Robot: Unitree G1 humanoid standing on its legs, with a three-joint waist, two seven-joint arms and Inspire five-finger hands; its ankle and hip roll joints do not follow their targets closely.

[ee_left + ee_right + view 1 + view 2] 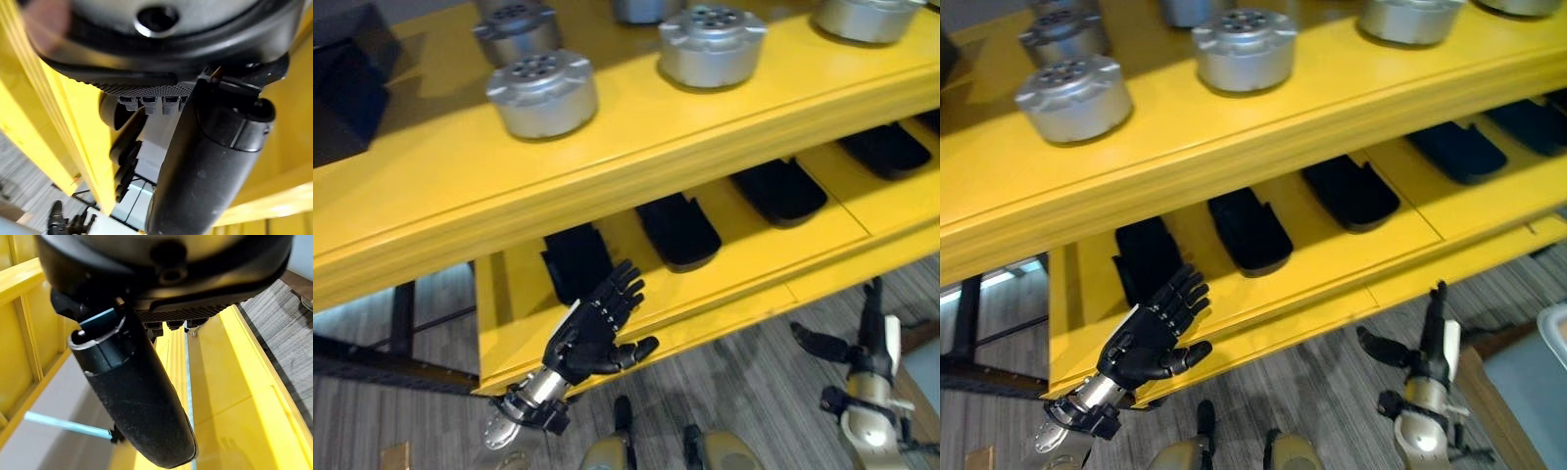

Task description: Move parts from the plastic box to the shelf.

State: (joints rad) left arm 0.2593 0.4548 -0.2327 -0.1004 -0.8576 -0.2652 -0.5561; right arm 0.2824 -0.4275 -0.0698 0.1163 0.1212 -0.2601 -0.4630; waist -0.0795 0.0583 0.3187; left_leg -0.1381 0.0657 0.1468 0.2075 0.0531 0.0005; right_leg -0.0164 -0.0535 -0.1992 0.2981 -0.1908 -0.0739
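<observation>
Several round silver metal parts stand on the yellow shelf's top board (431,176): one (543,93) at front left, another (710,44) towards the middle. My left hand (597,328) is open and empty, its fingers spread just in front of the lower board (744,245), by the leftmost black part (578,259). Low on the right, below the shelf's front edge, my right hand (871,338) is open, its fingers pointing up and holding nothing. My left thumb (210,166) shows against yellow shelf boards, and my right thumb (132,396) against the grey floor.
More black parts (677,230) (781,191) (886,147) lie in a row on the lower board. Grey wood-grain floor (744,392) spreads below the shelf. A pale box corner (1552,343) and a brown edge (1489,397) show at the far right.
</observation>
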